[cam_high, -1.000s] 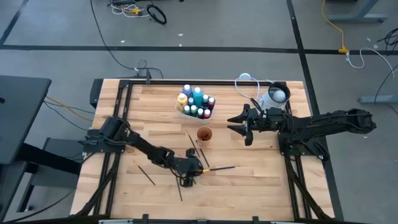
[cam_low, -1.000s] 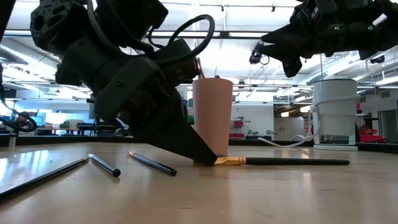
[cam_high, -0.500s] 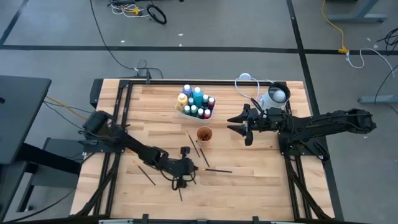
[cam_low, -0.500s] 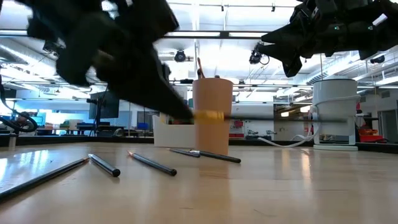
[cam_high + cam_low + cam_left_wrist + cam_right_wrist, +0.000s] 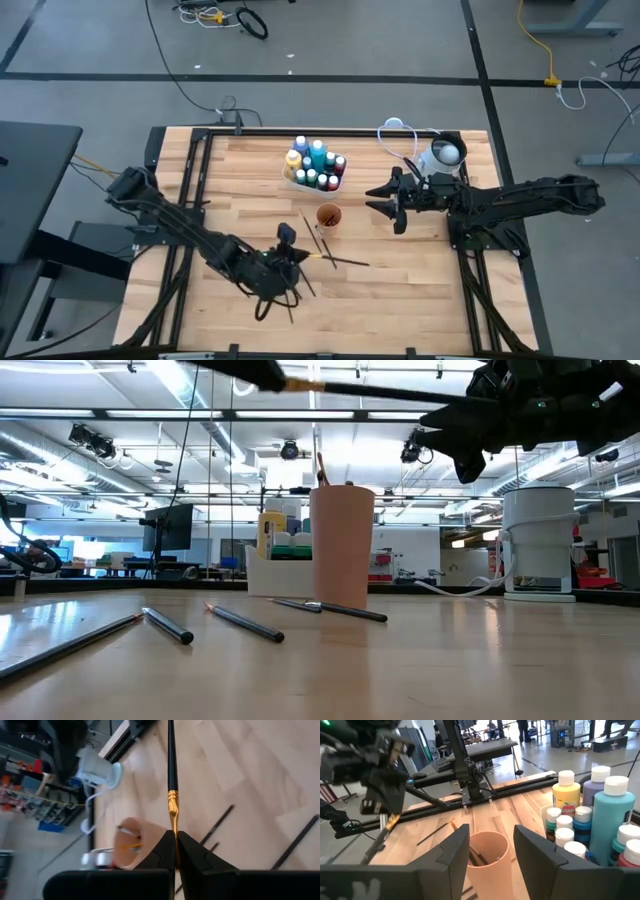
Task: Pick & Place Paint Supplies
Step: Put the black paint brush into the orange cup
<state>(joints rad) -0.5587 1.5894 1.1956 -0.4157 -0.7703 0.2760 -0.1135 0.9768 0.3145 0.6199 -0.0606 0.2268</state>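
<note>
The left tool [image 5: 176, 851] is clamped on a brush [image 5: 171, 780], lifted above the bench [image 5: 400, 280] near its middle. The right tool [image 5: 487, 850] hangs open beside the cup [image 5: 487, 857] mid-bench.

Past the right gripper's [image 5: 487, 857] two dark fingers [image 5: 455, 852], spread apart, a tan cup [image 5: 487, 857] stands on the wooden bench [image 5: 520, 807] with brush handles inside. Beside it cluster white-capped paint bottles [image 5: 615, 815]: yellow, teal, purple and smaller ones. Farther off, the left gripper [image 5: 382, 785] hangs above the bench with a dark brush [image 5: 382, 835] angled down from it.
</note>
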